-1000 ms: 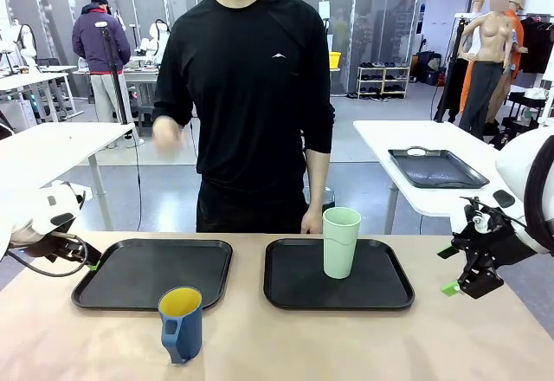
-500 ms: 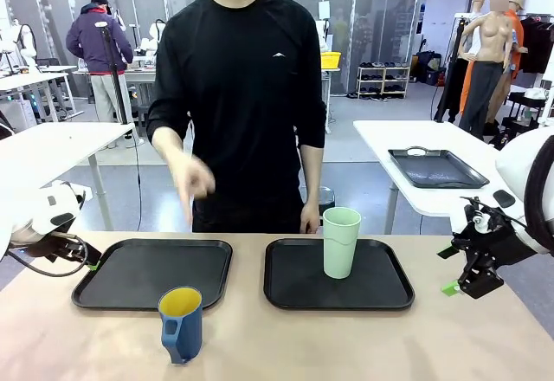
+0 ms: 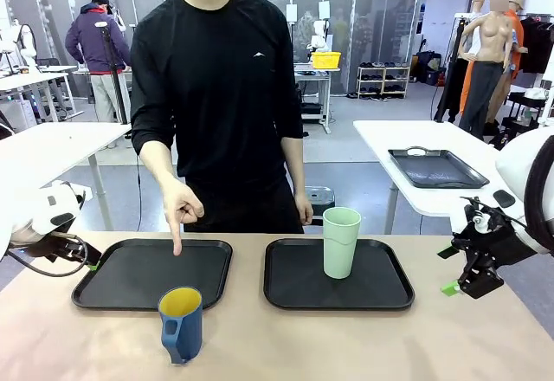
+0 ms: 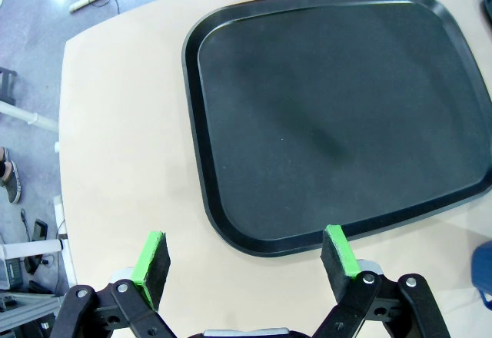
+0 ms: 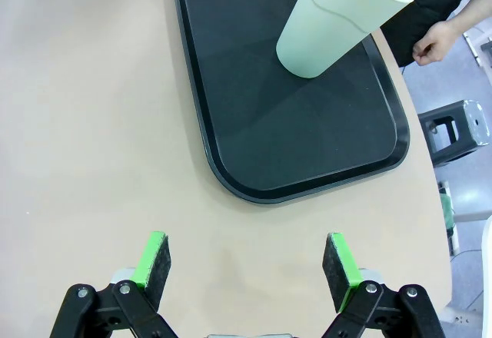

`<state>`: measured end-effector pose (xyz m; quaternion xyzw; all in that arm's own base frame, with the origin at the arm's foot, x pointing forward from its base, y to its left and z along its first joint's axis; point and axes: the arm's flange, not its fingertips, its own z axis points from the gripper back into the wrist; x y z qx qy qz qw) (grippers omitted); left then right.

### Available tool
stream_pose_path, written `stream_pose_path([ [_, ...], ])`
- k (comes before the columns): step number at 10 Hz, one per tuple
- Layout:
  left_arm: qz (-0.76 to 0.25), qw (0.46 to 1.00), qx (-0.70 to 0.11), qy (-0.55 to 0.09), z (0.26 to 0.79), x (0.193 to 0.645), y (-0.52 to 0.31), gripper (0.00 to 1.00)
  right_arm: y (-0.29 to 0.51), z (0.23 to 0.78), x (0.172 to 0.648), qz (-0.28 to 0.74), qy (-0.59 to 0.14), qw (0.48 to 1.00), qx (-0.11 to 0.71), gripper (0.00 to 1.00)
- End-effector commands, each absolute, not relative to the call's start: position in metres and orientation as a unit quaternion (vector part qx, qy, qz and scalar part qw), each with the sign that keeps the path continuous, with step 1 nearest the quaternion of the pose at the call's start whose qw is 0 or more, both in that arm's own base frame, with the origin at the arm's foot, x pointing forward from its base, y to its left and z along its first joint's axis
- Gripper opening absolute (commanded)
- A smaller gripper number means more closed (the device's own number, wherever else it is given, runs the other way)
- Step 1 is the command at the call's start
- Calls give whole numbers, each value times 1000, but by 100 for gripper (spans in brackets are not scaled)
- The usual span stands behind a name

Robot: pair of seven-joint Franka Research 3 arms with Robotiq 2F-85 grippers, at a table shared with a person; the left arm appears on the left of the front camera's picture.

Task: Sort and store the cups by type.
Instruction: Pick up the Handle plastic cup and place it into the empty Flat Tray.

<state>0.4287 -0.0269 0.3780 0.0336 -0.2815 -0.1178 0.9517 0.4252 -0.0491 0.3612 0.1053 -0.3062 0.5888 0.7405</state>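
The person's hand (image 3: 180,214) points down at the left tray (image 3: 117,281); the dark blue cup (image 3: 181,322) stands on the table (image 3: 286,346) by its near edge, the mint-green tumbler (image 3: 340,242) upright on the right tray (image 3: 385,287). Left gripper (image 4: 244,255) and right gripper (image 5: 246,265) gape open, holding nothing; a hasty reach could topple the blue cup or brush that hand.

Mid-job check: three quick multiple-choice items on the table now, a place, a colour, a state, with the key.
1. Where does the mint-green tumbler stand?
A. on the right-hand tray
B. on the left-hand tray
C. on the bare table
2. What colour is the inside of the blue cup?
A. white
B. yellow
C. red
3. How is the left tool?
A. shut on a cup
B. shut, empty
C. open
Key: 1 A: it stands upright on that tray. 2 B: yellow shows inside its rim. 3 C: its jaws stand wide apart.
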Motion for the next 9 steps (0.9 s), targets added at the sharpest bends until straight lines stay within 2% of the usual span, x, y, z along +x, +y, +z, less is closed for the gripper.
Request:
stream_pose_path([
  [1,-121,952,37,-280,378,429,-27,100,-48,362,426,591,-304,740,107,100],
  [9,-121,952,37,-280,378,429,-27,100,-48,362,426,591,-304,740,107,100],
])
